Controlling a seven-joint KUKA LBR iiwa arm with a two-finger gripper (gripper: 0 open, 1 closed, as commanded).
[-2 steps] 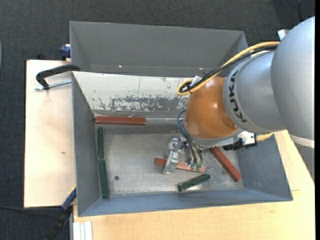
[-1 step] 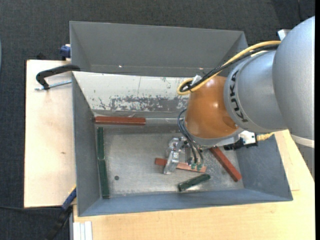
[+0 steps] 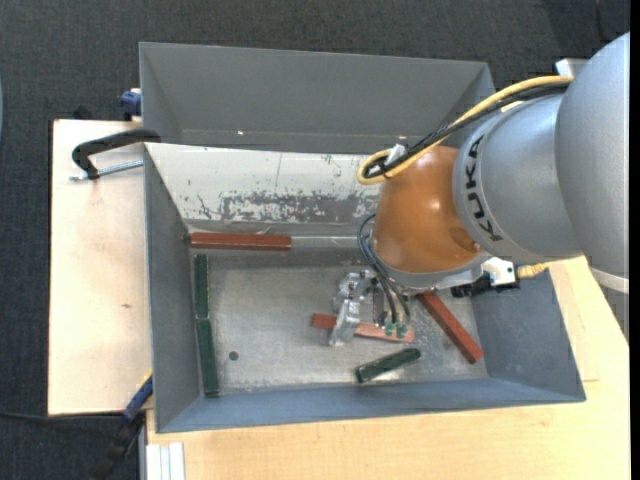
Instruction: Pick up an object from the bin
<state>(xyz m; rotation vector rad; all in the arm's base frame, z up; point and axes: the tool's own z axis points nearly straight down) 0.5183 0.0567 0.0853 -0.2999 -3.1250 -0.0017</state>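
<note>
The gripper [image 3: 347,320] is hovering over a red-brown flat stick [image 3: 322,321] mid-bin [image 3: 300,98] — open or closed, I cannot tell. Probably light, stiff, thin — it is inviting a pinch across its width.

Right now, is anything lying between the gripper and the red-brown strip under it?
Nothing visible. The gripper is right over the red-brown strip at mid-floor. The dark green bar lies apart, toward the near wall; the longer red-brown bar lies to the right.
</note>
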